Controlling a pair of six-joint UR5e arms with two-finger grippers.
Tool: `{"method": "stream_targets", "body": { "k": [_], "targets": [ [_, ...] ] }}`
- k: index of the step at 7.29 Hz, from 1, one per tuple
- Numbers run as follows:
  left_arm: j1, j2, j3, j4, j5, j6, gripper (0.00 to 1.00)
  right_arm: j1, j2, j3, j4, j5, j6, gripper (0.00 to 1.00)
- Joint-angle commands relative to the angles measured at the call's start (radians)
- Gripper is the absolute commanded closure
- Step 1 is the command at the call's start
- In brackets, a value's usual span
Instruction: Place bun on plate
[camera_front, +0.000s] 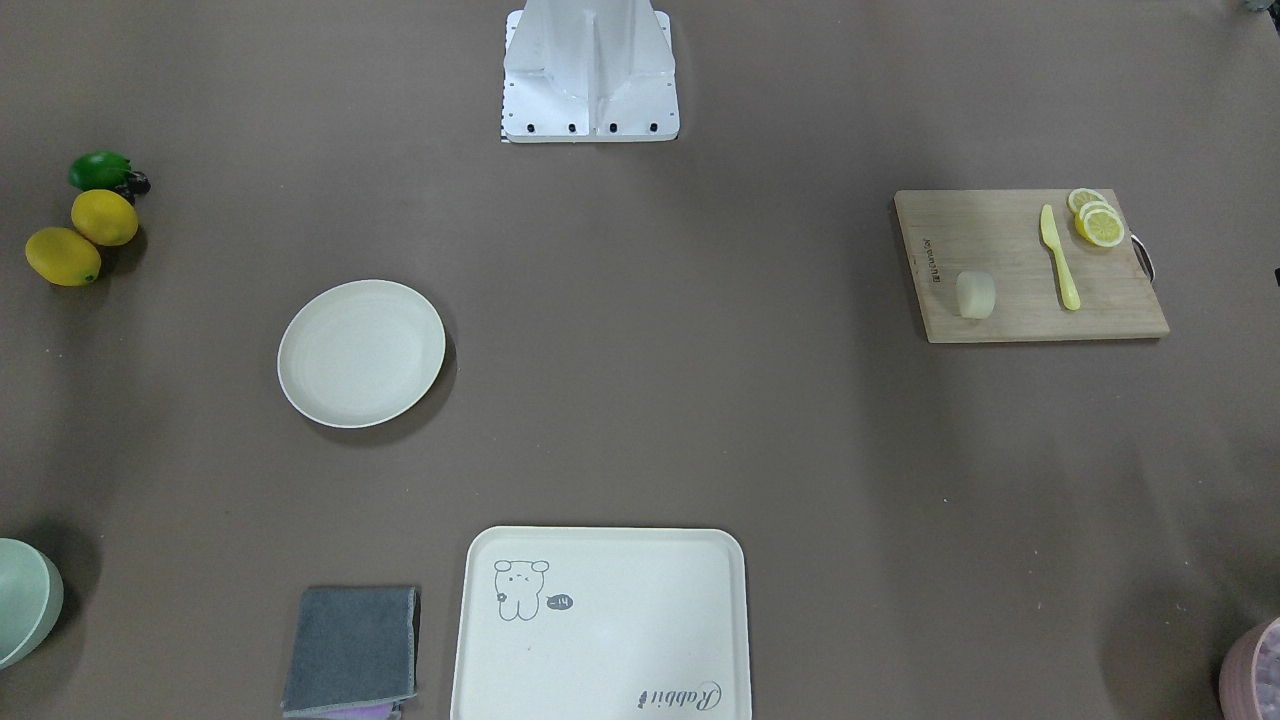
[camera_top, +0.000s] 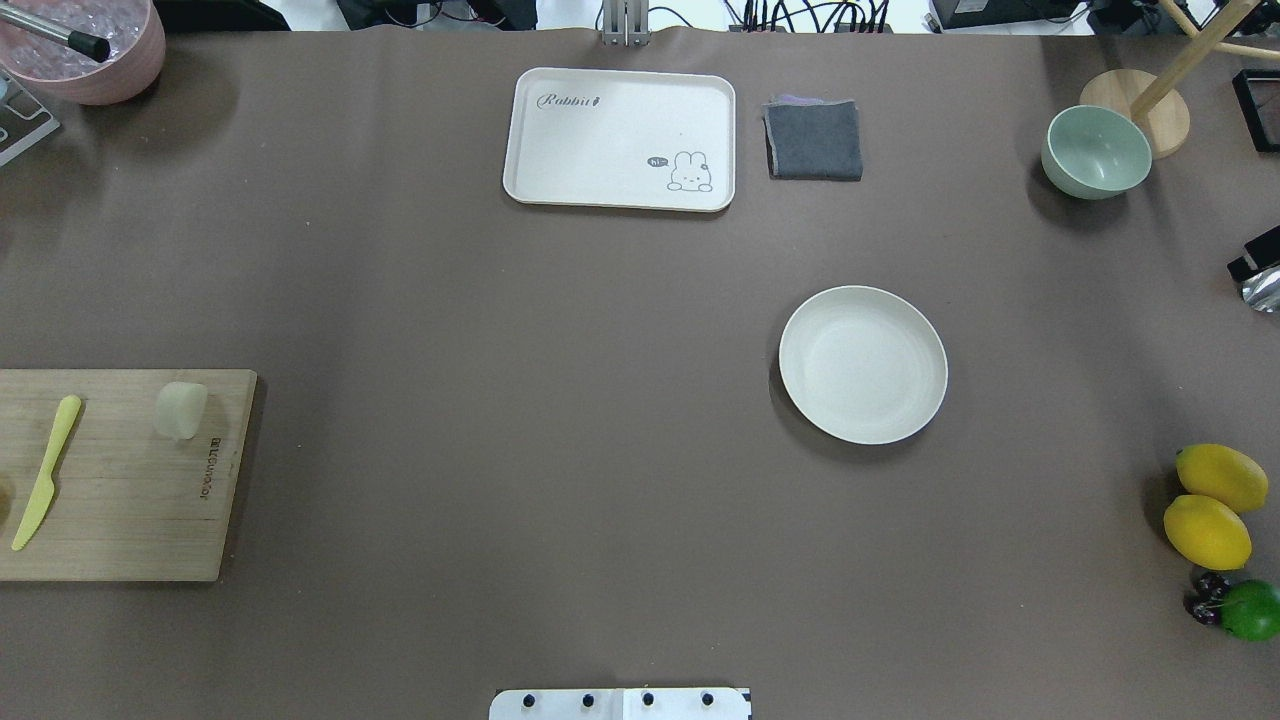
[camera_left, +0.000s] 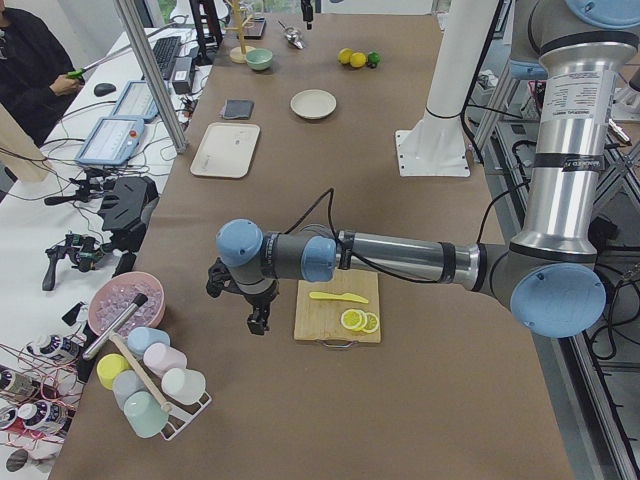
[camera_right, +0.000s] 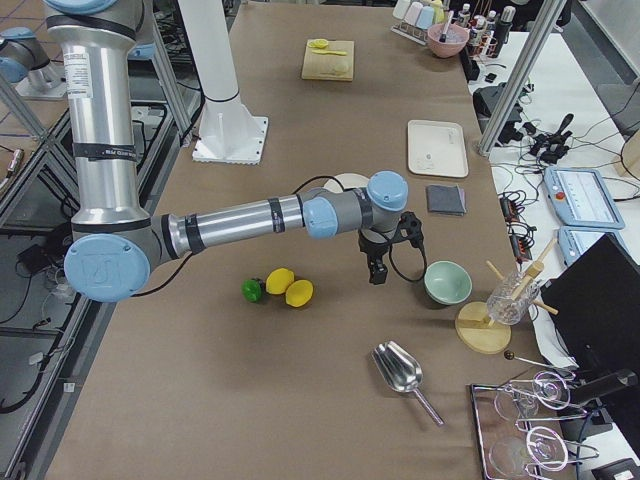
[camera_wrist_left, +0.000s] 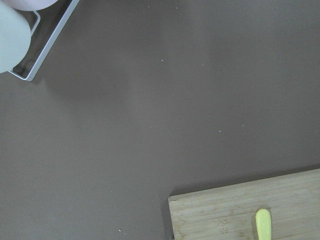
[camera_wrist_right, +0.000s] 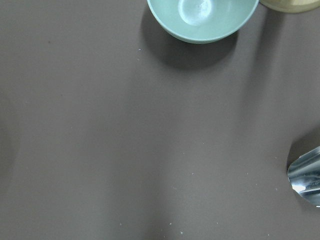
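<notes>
Bun (camera_top: 181, 410) on the wooden cutting board (camera_top: 120, 500) at the left edge of the bench (camera_top: 500, 400), beside a yellow knife (camera_top: 45, 472), well apart from the plate (camera_top: 863, 364) right of centre. Left end effector (camera_left: 256, 322) and right end effector (camera_right: 378, 272) hanging above the bench; both open.

The bun (camera_top: 181, 409) sits on the cutting board (camera_top: 130, 505), well apart from the plate (camera_top: 862, 364).
</notes>
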Motion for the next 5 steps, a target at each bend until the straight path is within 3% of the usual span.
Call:
{"method": "stream_targets", "body": {
  "k": [1,5],
  "targets": [
    [0.003,0.012,-0.001,-0.001,0.008,0.0,0.02,0.006,-0.006,0.008,0.017,-0.02,0.001,0.0],
    [0.0,0.02,-0.007,-0.015,0.017,0.006,0.02,0.008,-0.017,0.019,0.025,-0.044,-0.002,0.0]
  ]
}}
